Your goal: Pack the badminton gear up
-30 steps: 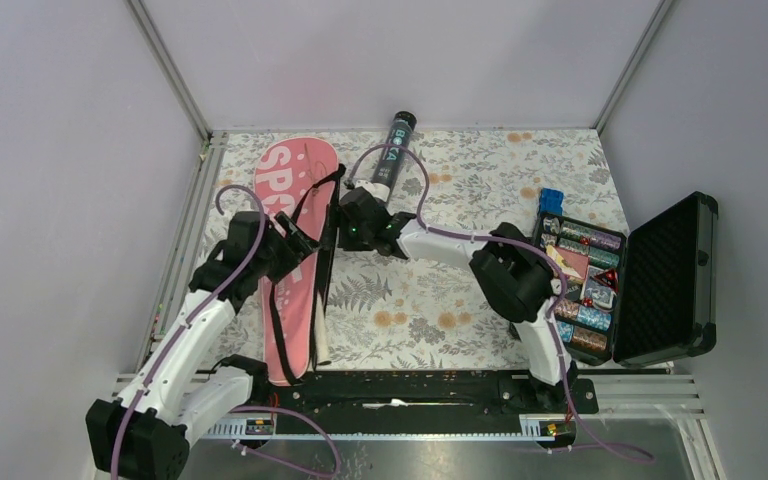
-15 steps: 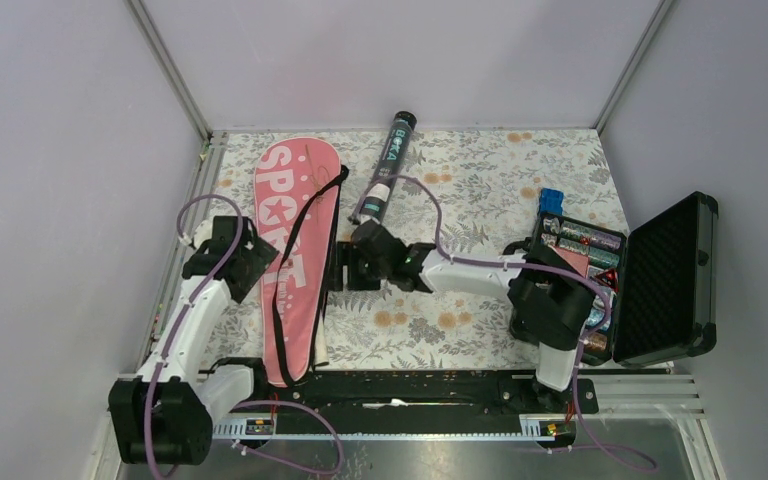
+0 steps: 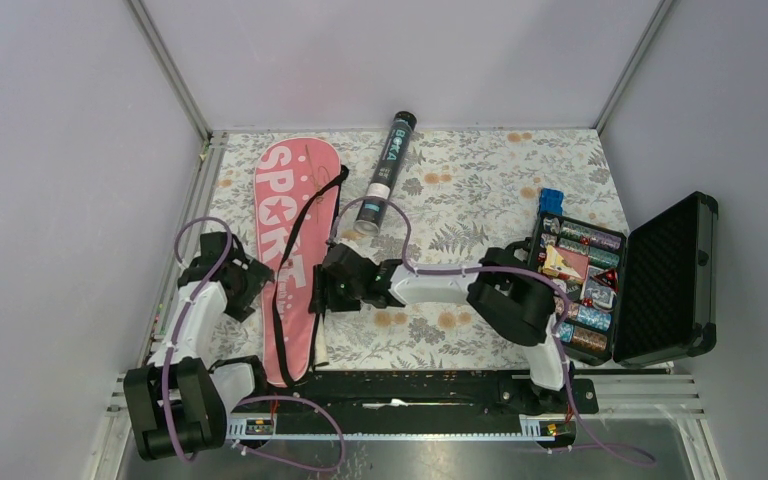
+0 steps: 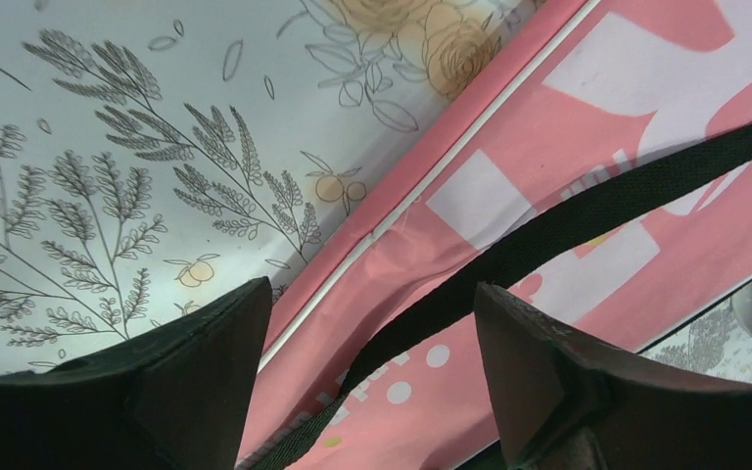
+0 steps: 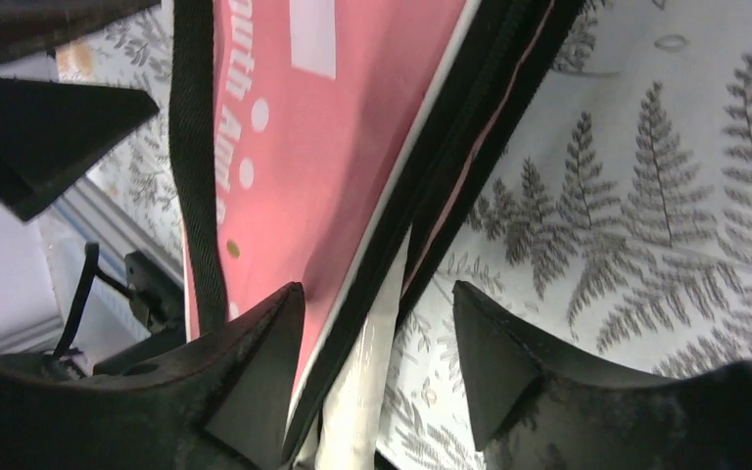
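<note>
Straddling the open black zip edge of the long pink fabric "SPORT" bag [image 3: 295, 250], the right gripper [image 5: 377, 285] hovers with jaws spread and holds nothing. A cream racket handle [image 5: 362, 411] pokes out between its fingers at the bag's near right side. The left gripper [image 4: 370, 287], also spread and empty, sits over the bag's left border and black webbing strap [image 4: 568, 220]. Closing the bag looks like the step in hand: pinch only the zip edging, avoid the strap, and pin the fabric from the left. The black cylindrical tube with teal print [image 3: 385, 170] lies apart at far centre.
</note>
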Motion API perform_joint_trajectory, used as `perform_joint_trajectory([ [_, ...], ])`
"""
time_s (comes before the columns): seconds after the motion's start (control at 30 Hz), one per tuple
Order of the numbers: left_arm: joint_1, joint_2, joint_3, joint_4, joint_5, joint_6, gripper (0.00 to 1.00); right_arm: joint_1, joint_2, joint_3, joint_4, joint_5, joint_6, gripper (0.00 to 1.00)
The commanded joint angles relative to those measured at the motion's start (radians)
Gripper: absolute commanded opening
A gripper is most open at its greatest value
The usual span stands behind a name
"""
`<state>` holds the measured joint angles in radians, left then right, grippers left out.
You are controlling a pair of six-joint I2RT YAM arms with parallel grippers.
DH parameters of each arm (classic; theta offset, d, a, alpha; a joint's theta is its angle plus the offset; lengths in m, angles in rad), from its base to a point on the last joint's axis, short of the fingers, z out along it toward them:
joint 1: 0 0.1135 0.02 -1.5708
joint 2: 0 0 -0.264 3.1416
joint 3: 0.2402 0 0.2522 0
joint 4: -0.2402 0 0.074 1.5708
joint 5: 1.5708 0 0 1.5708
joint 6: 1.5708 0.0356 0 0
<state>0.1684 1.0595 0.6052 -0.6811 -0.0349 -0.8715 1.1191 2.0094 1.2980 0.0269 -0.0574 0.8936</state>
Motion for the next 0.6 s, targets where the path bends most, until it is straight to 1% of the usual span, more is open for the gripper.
perform_joint_trajectory([
  [0.0, 0.022, -0.017, -0.030, 0.082, 0.154, 0.010, 0.79, -0.015, 0.070, 0.128, -0.019, 0.000, -0.060, 0.59],
  [0.07, 0.022, -0.008, -0.030, 0.081, 0.186, 0.025, 0.79, -0.034, 0.095, 0.174, -0.027, -0.037, -0.089, 0.49],
  [0.1, 0.022, -0.009, -0.032, 0.088, 0.208, 0.035, 0.78, -0.044, 0.098, 0.190, -0.065, -0.035, -0.102, 0.45],
  [0.13, 0.022, -0.014, -0.037, 0.102, 0.230, 0.042, 0.78, -0.054, 0.092, 0.197, -0.091, -0.019, -0.113, 0.39],
  [0.2, 0.022, -0.030, -0.046, 0.150, 0.286, 0.032, 0.77, -0.074, 0.059, 0.181, -0.110, 0.005, -0.139, 0.24],
  [0.23, 0.021, -0.037, -0.047, 0.179, 0.321, 0.028, 0.77, -0.087, 0.046, 0.166, -0.105, 0.005, -0.159, 0.19],
  [0.27, 0.022, -0.037, -0.043, 0.198, 0.343, 0.026, 0.76, -0.099, 0.034, 0.159, -0.103, 0.006, -0.182, 0.16],
  [0.33, 0.020, -0.029, -0.029, 0.204, 0.376, 0.049, 0.75, -0.126, 0.021, 0.158, -0.104, 0.003, -0.225, 0.14],
  [0.43, 0.020, -0.033, -0.014, 0.158, 0.353, 0.097, 0.74, -0.176, 0.026, 0.199, -0.134, -0.039, -0.269, 0.12],
  [0.5, 0.020, -0.052, -0.015, 0.129, 0.321, 0.116, 0.75, -0.198, 0.036, 0.232, -0.161, -0.063, -0.291, 0.15],
  [0.57, 0.019, -0.077, -0.032, 0.128, 0.311, 0.123, 0.75, -0.206, 0.037, 0.255, -0.184, -0.084, -0.315, 0.23],
])
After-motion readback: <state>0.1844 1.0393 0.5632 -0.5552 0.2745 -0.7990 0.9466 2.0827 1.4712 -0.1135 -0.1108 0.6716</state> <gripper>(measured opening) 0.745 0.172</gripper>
